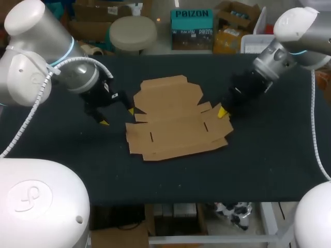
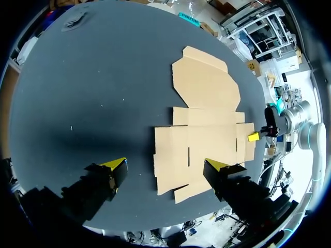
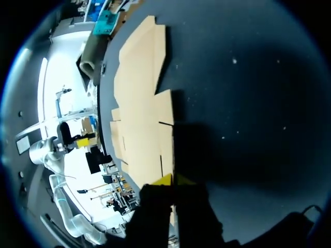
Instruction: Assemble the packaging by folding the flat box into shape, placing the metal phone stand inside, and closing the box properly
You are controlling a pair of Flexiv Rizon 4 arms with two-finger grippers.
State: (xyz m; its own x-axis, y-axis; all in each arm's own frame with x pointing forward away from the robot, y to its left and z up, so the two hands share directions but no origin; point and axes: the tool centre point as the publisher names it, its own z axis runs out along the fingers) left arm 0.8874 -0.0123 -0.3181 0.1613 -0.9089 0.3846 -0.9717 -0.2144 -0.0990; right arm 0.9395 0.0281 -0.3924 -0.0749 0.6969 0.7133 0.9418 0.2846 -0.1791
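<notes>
A flat box (image 1: 173,121) of brown card is lying unfolded in the middle of the black desk (image 1: 269,165), every panel down, none yet standing. Its broadest band, the one carrying the side flaps and slots, is running side to side across the desk, while the big lid panel is pointing away towards the far edge. That band is lying squarely between the two arms, so each short end of it is facing one hand.

The right hand (image 1: 223,112) is sitting nearer, right at the box's right-hand flap. Its fingertips (image 3: 164,179) are drawn close together, one over the card and one over bare desk, with the card's edge running in between them. They are actually nipping that edge, not only resting at it.

The left hand (image 1: 117,117) is hovering just beside the opposite end with its fingers (image 2: 116,165) spread wide. One is hanging over bare desk. The other is hanging over the near corner of the card, with nothing held between them. From this hand the box is lying straight ahead and slightly to one side.

On this showing the folding is only beginning. The coming move looks to be the right hand alone shifting and straightening the flat card, with the left hand staying still.
</notes>
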